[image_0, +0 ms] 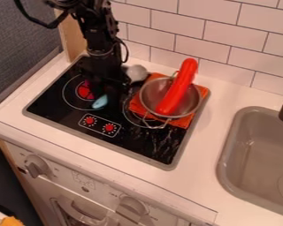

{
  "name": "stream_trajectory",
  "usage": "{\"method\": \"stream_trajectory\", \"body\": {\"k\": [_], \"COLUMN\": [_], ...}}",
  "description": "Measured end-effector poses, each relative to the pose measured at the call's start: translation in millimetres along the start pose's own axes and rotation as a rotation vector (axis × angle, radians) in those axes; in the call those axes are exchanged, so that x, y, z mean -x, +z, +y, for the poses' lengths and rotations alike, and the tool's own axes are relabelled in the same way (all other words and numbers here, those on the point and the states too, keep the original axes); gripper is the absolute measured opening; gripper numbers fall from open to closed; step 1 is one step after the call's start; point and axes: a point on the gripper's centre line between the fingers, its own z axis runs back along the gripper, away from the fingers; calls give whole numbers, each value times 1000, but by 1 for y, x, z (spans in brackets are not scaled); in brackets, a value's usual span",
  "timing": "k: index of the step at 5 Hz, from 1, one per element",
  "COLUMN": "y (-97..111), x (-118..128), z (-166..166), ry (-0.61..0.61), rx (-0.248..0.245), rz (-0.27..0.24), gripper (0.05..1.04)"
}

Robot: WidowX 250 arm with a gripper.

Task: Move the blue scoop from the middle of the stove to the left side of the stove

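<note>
While the black gripper [112, 92] hangs over the stove [51, 105] (open vs. closed: can't tell), the blue scoop [100, 102] lies just lower-L of it, grasp step prob. in hand, next move req. secure hold, then shift L.

The one camera looks down at a steep slant from above the front of the counter [197, 187], facing the tiled wall [220, 42] behind it at an angle. It is near enough for the whole outline of the stove [52, 106] to fit left of centre, while the right edge cuts off the sink [223, 150].
</note>
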Motion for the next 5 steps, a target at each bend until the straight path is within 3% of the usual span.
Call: {"method": "stream_trajectory", "body": {"k": [2, 3, 4, 5], "y": [1, 26, 36, 24], "x": [3, 10, 18, 23], "z": [-2, 25, 57, 75], "ry": [10, 79, 119, 100], "rx": [13, 8, 33, 24], "rz": [19, -24, -43, 9], "gripper": [336, 335, 335, 335]}}
